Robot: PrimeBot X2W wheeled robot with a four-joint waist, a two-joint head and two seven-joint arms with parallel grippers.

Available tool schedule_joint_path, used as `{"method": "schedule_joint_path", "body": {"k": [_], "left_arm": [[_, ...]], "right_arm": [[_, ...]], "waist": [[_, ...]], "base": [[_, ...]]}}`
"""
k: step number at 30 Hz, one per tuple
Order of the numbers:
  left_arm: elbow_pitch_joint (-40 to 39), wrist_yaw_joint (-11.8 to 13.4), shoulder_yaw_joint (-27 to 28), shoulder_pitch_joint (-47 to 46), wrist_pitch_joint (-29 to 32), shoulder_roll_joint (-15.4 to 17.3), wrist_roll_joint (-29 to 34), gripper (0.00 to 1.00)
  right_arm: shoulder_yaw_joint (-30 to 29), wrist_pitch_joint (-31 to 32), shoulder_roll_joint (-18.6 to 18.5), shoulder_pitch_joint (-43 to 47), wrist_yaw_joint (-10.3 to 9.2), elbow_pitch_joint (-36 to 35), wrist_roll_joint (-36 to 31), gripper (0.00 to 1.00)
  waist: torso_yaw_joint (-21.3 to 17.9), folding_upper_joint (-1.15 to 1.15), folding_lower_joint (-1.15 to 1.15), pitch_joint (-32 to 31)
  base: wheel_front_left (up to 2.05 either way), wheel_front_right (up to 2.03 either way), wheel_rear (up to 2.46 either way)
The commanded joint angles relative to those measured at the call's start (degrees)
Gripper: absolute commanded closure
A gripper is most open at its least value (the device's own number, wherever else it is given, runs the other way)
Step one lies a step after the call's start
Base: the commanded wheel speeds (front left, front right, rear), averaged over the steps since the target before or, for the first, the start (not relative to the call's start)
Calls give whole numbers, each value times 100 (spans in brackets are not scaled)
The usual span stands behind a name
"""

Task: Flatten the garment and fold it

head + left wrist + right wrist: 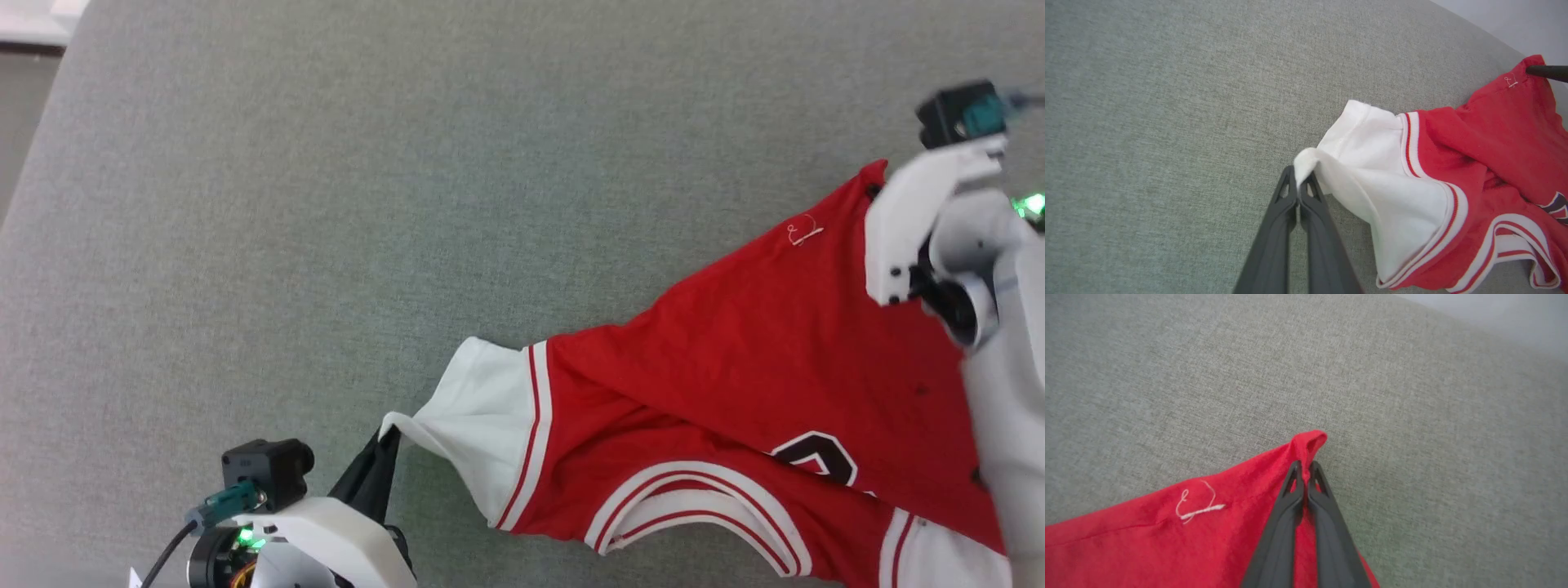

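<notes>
The garment [759,367], a red jersey with white sleeves and striped trim, lies crumpled at the right of the grey surface, part of a black number showing. My left gripper [1299,179] is shut on the tip of a white sleeve [1372,171], pulling it out to the left; in the head view it [390,437] sits at the lower left. My right gripper [1305,467] is shut on a red corner of the garment [1309,442], near a loose white thread [1198,506]. In the head view that corner shows just left of the gripper's white housing.
The grey fabric surface [408,204] stretches wide to the left and back of the garment. A pale floor strip shows beyond its far edge [1515,318]. A white object sits at the upper left corner [37,20].
</notes>
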Motion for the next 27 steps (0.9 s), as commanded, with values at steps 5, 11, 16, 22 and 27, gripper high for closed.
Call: {"method": "schedule_joint_path", "body": {"k": [5,11,16,22,27], "left_arm": [[24,2,71,14,-56,91,-36,100],[-43,106,229,154,-182,158,-24,100],[-192,204,446,101,-475,81,-71,100],[-314,-12,593,-385,-587,-11,-426,100],[-299,-272,611,-1627,-211,180,-551,100]], "right_arm": [[-536,-1310,346,1123,-6,-973,-40,100],[-1114,-2295,915,2744,-6,-2196,119,100],[-1409,-2441,1111,3723,-6,-3066,353,100],[-1420,-1961,1133,4120,-6,-3875,442,100],[-1177,-1153,834,3419,-6,-4402,224,100]], "waist": [[-289,0,0,-516],[-569,0,0,-960],[-782,0,0,-1131],[-905,0,0,-1102],[-1012,0,0,-779]], "base": [[0,0,0],[0,0,0],[0,0,0],[0,0,0],[0,0,0]]}}
